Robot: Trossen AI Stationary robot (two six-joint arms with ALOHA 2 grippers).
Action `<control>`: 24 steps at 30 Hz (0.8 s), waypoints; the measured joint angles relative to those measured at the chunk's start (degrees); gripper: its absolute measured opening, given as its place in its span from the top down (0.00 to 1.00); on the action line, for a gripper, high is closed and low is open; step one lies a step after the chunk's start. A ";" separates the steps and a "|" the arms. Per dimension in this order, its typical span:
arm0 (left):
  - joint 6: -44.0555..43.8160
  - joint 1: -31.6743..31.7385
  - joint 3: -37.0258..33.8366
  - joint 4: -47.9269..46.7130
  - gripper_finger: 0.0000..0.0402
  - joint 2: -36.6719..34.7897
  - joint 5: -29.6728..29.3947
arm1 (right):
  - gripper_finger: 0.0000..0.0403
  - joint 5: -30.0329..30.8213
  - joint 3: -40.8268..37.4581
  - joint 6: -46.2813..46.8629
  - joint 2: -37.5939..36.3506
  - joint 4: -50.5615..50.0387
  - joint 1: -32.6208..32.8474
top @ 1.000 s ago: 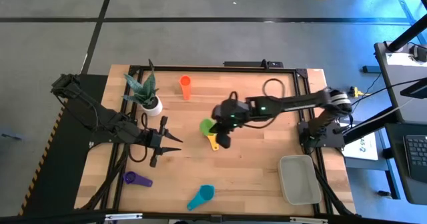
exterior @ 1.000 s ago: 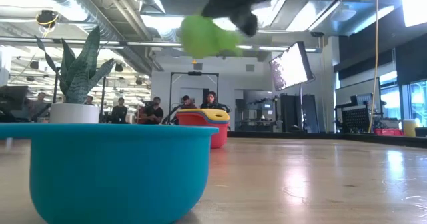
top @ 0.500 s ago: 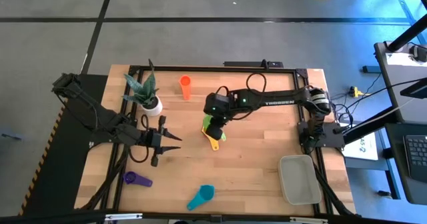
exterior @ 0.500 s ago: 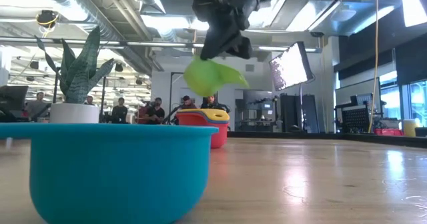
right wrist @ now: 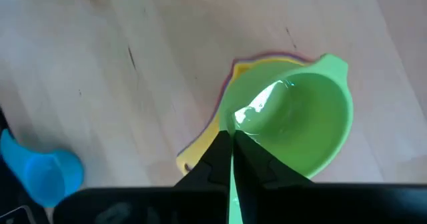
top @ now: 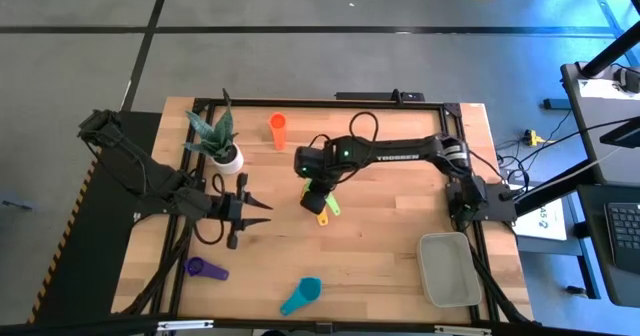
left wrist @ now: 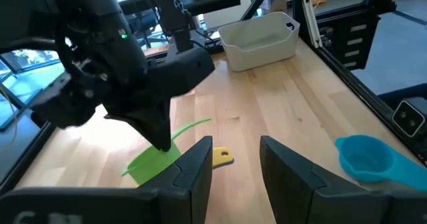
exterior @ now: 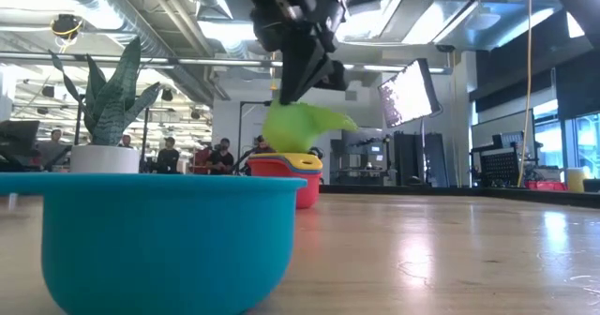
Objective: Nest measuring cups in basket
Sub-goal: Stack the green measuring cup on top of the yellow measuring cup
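I see the right gripper (top: 316, 198) near the middle of the wooden table (top: 400, 256), holding the green plastic measuring cup (exterior: 298, 127) directly above the yellow plastic cup (exterior: 284, 162), which sits inside the red cup (exterior: 298, 188). The left gripper (top: 258, 215) waits to their left, beside the white plant pot (top: 230, 158). The translucent rectangular plastic basket (top: 449, 268) sits well apart at the table's right front corner.

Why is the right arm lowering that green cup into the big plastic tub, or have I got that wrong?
One part is off. The right gripper does hold the green cup by its handle, but over the yellow and red cup stack mid-table, not the tub. The high view shows the basket far away at the table's corner, and the right wrist view shows yellow rim beneath the green cup.
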 joint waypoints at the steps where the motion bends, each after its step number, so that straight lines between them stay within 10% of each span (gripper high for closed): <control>1: 0.00 -0.12 0.00 -0.17 0.70 0.00 -0.04 | 1.00 -0.01 0.24 -0.31 0.48 -0.68 0.02; 12: -1.04 -0.57 0.00 -1.72 0.70 0.00 0.22 | 0.97 -1.20 0.46 -1.97 2.93 -1.11 -0.03; 24: -1.70 -0.57 0.00 -1.94 0.70 0.00 0.31 | 0.68 -2.79 0.48 -1.97 2.84 -0.67 -0.12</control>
